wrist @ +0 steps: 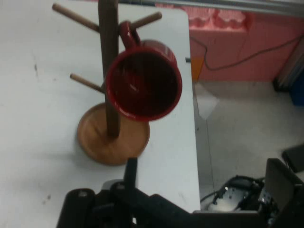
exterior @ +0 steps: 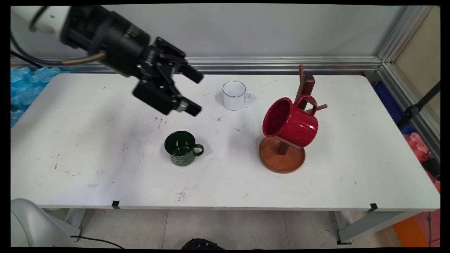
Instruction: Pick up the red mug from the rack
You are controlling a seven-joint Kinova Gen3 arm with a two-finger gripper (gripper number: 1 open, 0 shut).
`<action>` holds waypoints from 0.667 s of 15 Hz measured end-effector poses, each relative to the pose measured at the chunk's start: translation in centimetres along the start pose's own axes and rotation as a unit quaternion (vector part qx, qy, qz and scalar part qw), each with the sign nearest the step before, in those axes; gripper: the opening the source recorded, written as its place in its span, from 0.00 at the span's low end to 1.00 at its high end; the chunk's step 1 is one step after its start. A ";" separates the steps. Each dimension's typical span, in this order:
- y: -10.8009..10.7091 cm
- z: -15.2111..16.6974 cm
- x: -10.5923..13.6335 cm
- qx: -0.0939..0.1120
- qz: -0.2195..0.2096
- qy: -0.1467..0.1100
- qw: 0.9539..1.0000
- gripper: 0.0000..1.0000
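**Open claw above the tabletop, clear of the mugs**

The red mug [exterior: 290, 122] hangs by its handle on a peg of the wooden mug stand [exterior: 282, 160], mouth tilted toward the claw [exterior: 197, 93], which hovers spread and empty. A green mug [exterior: 182, 148] stands below it, a white mug [exterior: 235, 95] beyond, on the tabletop [exterior: 88, 168].

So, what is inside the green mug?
The green mug stands upright on the table. Its inside looks dark and glossy, and no object shows in it. Whether it holds liquid cannot be told. The hand view does not show it.
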 end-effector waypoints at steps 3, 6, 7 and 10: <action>-0.1 2.2 0.1 -0.001 -0.003 0.020 1.000 1.00; -0.3 4.5 0.1 -0.001 -0.005 0.035 0.999 1.00; -0.4 5.3 0.1 -0.001 -0.007 0.039 0.999 1.00; -0.6 7.6 0.1 -0.003 -0.011 0.049 0.999 1.00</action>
